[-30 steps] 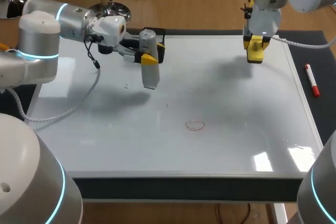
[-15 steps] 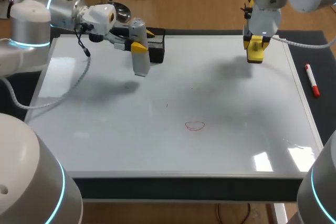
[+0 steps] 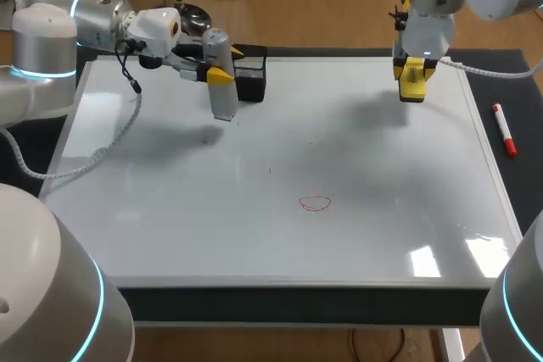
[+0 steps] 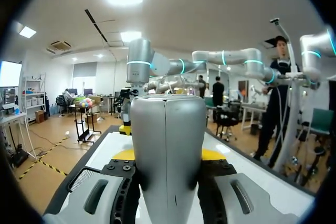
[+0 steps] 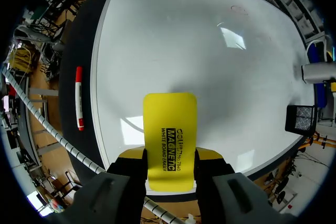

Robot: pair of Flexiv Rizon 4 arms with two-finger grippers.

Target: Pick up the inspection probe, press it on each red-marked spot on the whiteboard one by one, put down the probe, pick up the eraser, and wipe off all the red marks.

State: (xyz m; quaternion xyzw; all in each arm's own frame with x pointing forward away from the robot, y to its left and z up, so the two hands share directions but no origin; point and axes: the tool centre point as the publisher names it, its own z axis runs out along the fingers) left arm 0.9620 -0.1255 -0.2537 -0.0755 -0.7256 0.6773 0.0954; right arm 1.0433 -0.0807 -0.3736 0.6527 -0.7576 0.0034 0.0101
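The whiteboard [image 3: 382,235] lies flat on the black bench [image 3: 522,175]. The closest thing on it is one small red mark [image 3: 315,203], a thin ring near the middle. It is not wiped off.

Off to the right, a red marker pen [image 3: 504,130] lies on the bench, just beside the board.

Farther back on the left, the left pincer [image 3: 219,74] is clamped on the grey probe [image 3: 225,103]. The probe points down and looks like it hangs a little above the board, just beside the black mesh holder [image 3: 250,69], not inside it.

At the far right corner, the right pincer [image 3: 411,74] is clamped on the yellow eraser [image 5: 169,129]. It hangs over the board, well apart from the red mark.

I think the probe is being held still. If the left pincer lets go here, the probe could fall, tip over and roll on the board. It could also bump the holder and push it. Later, the eraser could miss the thin mark and leave some red behind.
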